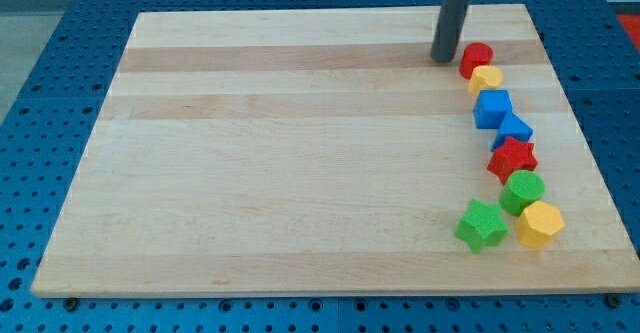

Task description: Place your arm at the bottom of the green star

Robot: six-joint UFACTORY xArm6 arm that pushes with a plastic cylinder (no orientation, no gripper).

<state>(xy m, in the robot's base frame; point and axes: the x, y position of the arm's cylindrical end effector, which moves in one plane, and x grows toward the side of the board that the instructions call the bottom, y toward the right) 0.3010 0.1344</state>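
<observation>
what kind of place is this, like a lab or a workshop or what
Probably a robotics lab bench. A wooden board lies on a blue perforated table, small coloured blocks such as the green star sit along the view's right, and my tip rests near the top, beside the red block.

My rod comes down from the view's top edge, standing almost upright. My tip (444, 59) rests at the view's upper right.
</observation>
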